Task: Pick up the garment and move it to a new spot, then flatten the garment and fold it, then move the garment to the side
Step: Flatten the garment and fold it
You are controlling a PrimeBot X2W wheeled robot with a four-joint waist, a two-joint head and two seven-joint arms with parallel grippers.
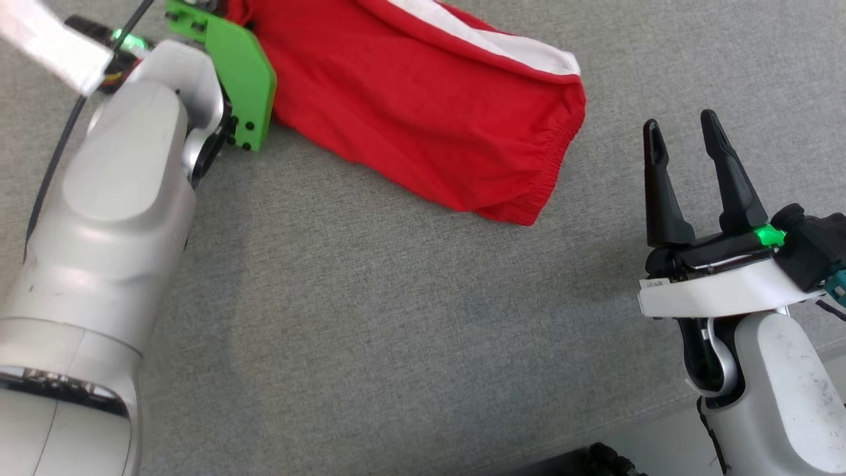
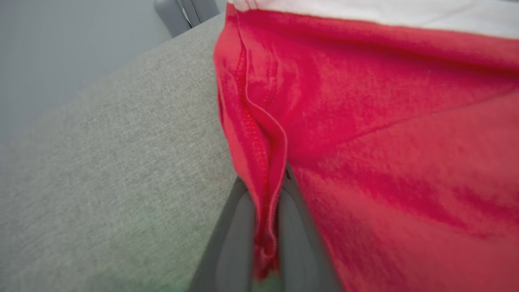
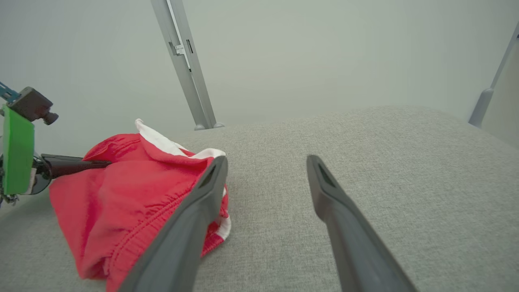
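Note:
The garment (image 1: 410,106) is red shorts with a white lining, lying bunched at the far middle of the grey cloth-covered table (image 1: 370,297). In the left wrist view my left gripper (image 2: 265,190) is shut on a folded red hem of the garment (image 2: 385,142), pinched between both fingers. From the right wrist view the left gripper (image 3: 77,164) reaches into the garment's (image 3: 121,194) left side. Its green mount (image 1: 241,73) sits at the garment's left edge. My right gripper (image 1: 684,132) stands open and empty to the right of the garment, apart from it, and its own view shows the right gripper (image 3: 265,162) with its fingers spread.
A grey metal post (image 3: 186,65) rises at the table's far edge, and another post (image 3: 486,101) stands at the far right. The table's front edge runs along the lower right, with a dark part of the robot's base (image 1: 608,459) below it.

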